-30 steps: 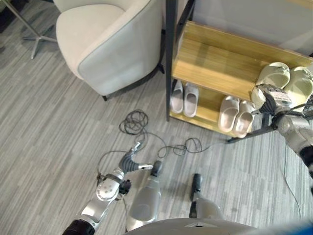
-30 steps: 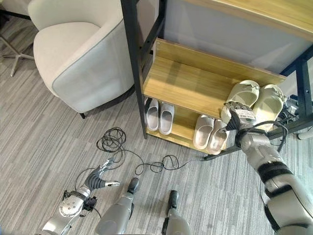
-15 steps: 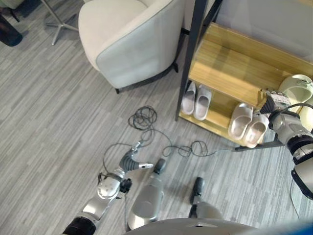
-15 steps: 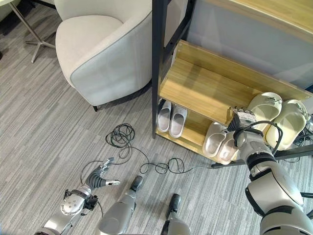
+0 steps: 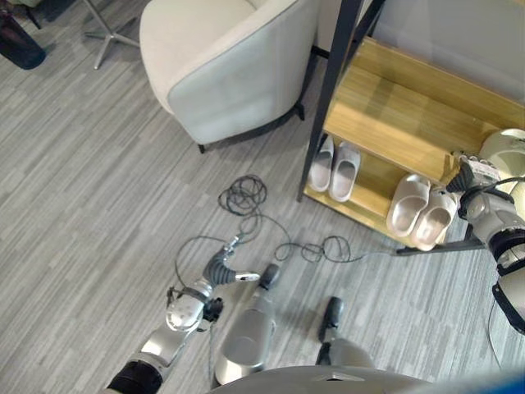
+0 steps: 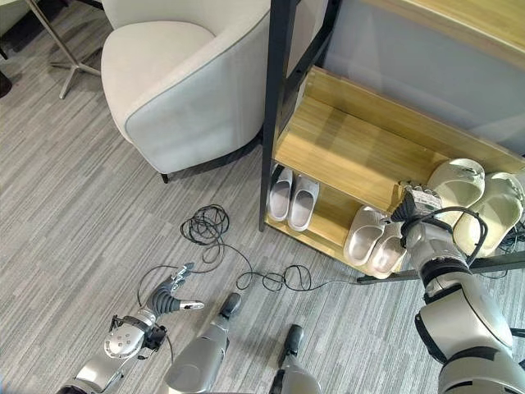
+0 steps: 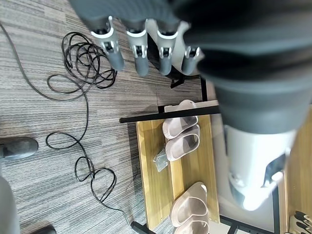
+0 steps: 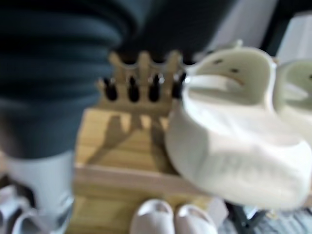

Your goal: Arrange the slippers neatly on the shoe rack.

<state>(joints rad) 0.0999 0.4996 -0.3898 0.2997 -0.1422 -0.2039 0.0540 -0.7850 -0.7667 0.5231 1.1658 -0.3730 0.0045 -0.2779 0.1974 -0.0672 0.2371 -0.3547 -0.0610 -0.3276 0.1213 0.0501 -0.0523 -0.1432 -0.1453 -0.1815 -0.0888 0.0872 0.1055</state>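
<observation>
A pair of cream slippers (image 6: 459, 182) lies side by side at the right end of the rack's middle wooden shelf (image 5: 394, 123). My right hand (image 6: 417, 202) is at that shelf's front edge, just left of the nearer cream slipper (image 8: 236, 136), its fingers (image 8: 141, 80) straight and holding nothing. On the bottom shelf stand a white pair (image 5: 336, 166) and a beige pair (image 5: 420, 212). My left hand (image 5: 220, 267) hangs low over the floor with relaxed fingers (image 7: 140, 51), open and far from the rack.
A cream armchair (image 5: 230, 66) stands close to the rack's black left post (image 5: 328, 90). A metal chair base (image 5: 107, 37) is at the far left. The left part of the middle shelf is bare wood. Grey striped carpet (image 5: 98, 180) lies in front.
The camera has turned, sliding the whole scene rightward. My right hand has come off the front of the left cream slipper and now sits beside it. The left hand stays put.
</observation>
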